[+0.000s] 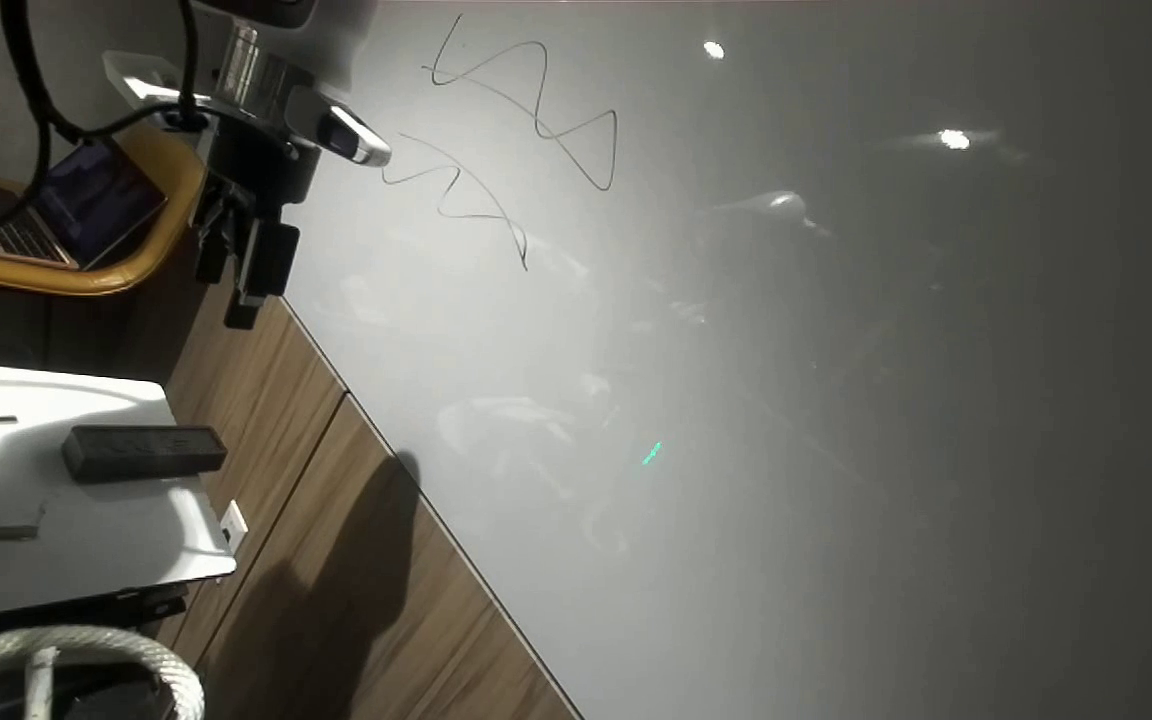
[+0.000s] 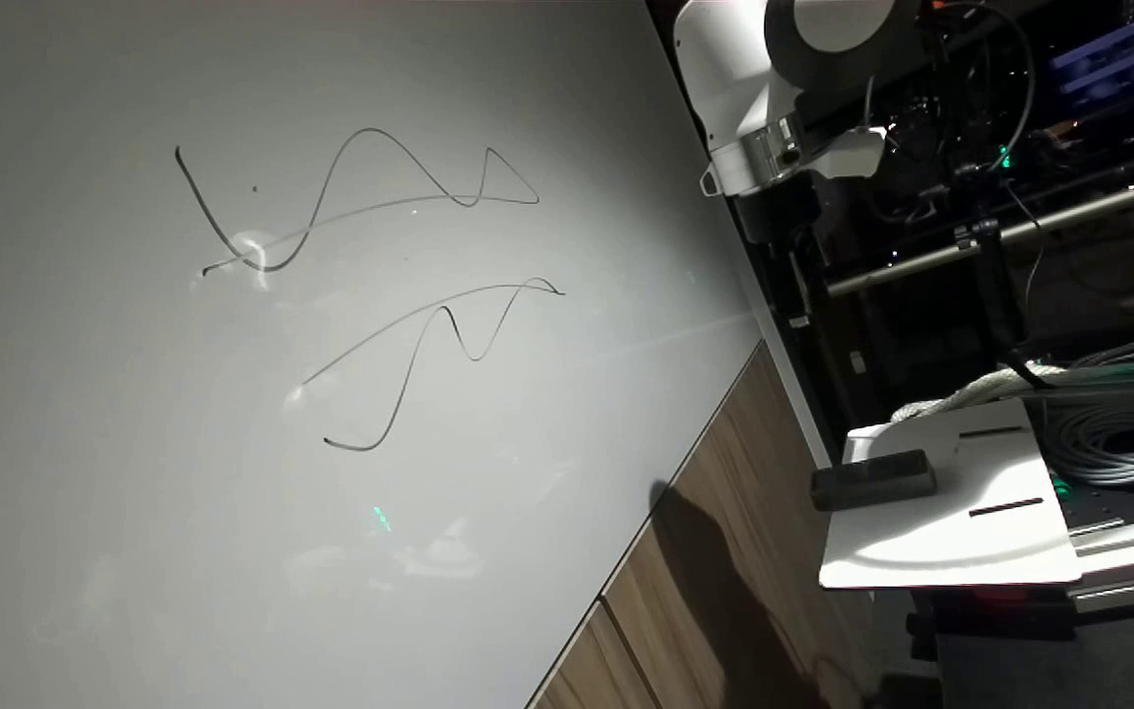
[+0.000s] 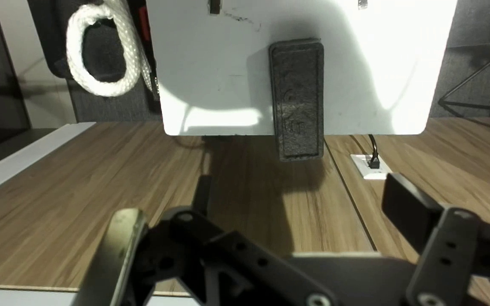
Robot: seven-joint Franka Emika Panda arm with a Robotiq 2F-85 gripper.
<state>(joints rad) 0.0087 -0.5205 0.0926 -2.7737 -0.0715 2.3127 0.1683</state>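
on a white shelf (image 3: 211, 93) a dark eraser (image 3: 298, 100) jutted past the edge, clear of the pincer (image 3: 302, 198) with jaws apart.

No text can be read: the embossed lettering (image 3: 292, 111) on the dark block (image 3: 299, 63) is too faint.

Wood-grain panels (image 3: 79, 187), white power outlet (image 3: 362, 166)
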